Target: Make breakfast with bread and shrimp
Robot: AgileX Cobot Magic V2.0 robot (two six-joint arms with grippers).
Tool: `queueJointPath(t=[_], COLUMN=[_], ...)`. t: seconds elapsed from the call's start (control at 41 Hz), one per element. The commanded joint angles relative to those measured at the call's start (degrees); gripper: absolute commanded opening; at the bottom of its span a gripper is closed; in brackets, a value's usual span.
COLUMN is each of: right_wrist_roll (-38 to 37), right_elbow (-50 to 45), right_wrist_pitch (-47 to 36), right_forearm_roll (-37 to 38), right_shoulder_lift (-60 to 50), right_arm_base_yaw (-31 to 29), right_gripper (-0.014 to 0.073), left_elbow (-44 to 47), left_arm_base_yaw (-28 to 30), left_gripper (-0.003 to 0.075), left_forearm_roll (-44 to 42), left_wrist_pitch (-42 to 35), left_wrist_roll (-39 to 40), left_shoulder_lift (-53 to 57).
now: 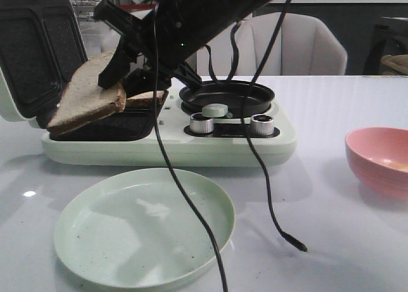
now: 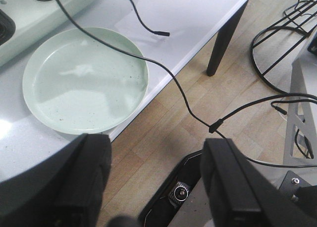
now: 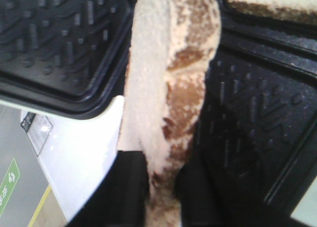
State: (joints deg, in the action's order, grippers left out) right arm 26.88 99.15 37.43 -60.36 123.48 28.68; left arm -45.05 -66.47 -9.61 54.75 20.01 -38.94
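Front view, nearest the camera: an empty pale green plate [image 1: 143, 227] on the white table [image 1: 331, 215], with a loose black cable [image 1: 191, 203] trailing across it. The left gripper [image 2: 156, 182] appears only in its own wrist view, fingers [image 2: 233, 187] spread wide apart and holding nothing, hanging off the table edge beside the plate.

Middle ground: the green sandwich maker [image 1: 166, 142], lid raised. The right gripper [image 1: 115, 78] is clamped on one bread slice [image 1: 86, 101]; the wrist view shows both fingers [image 3: 131, 192] pinching the slice at its crust edge. The slice hangs tilted, its lower edge over or just touching the left grill plate [image 1: 102, 129]; contact cannot be judged. A second slice [image 1: 145, 99] lies flat in the neighbouring compartment.

The step appears to be lowering this slice into the grill. A sound execution would keep the pinch firm but light, lower the slice onto the grill plate, and avoid snagging the cable.

The held slice is pale beige, patchily browned on one face, with a dark crust; it sags slightly and will likely tear if squeezed. Shrimp are not visible. Beyond: a round pan [image 1: 226, 95]; at right, a pink bowl [image 1: 379, 159].
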Motion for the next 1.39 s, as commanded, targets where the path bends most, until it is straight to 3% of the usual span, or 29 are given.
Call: queueJointPath(t=[0.0,0.049,0.097,0.341,0.536,0.756,0.877,1.365], right_wrist_roll=[0.5,0.5,0.5,-1.4,-9.1,-22.2,-28.4,-31.5], right_elbow=[2.5,2.5,2.5,2.5,2.4,-1.3,-7.0,-40.0], right_wrist_pitch=[-0.8,-0.8,-0.7,5.2,7.9,10.7,10.8,7.5], right_forearm_roll=[-3.3,-3.1,-2.9,3.0,23.7,52.9,62.1,64.6], right_shoulder_lift=[-2.9,-2.8,-2.8,-6.3,-15.9,-29.7,-36.8,-63.3], right_arm_base_yaw=[0.0,-0.2,-0.7,-4.3,-3.8,2.7,5.3,5.6], right_gripper=[0.0478,0.0569,0.0603,0.0545,0.0526,0.0526,0.0526,0.0526], left_elbow=[-1.5,-1.5,-1.5,-1.5,-1.5,-1.5,-1.5,-1.5], left_arm_base_yaw=[-0.3,-0.3,-0.3,-0.3,-0.3,-0.3,-0.3,-0.3], left_gripper=[0.0456,0.0456,0.0456,0.0456,0.0456,0.0456,0.0456,0.0456], left_forearm_roll=[-0.6,-0.6,-0.6,-2.1,-2.3,-2.3,-2.3,-2.9], left_wrist_pitch=[-3.3,-3.3,-3.3,-3.3,-3.3,-3.3,-3.4,-3.5], left_wrist_roll=[-0.1,-0.1,-0.1,-0.1,-0.1,-0.1,-0.1,-0.1], left_shoulder_lift=[0.0,0.0,0.0,0.0,0.0,0.0,0.0,0.0])
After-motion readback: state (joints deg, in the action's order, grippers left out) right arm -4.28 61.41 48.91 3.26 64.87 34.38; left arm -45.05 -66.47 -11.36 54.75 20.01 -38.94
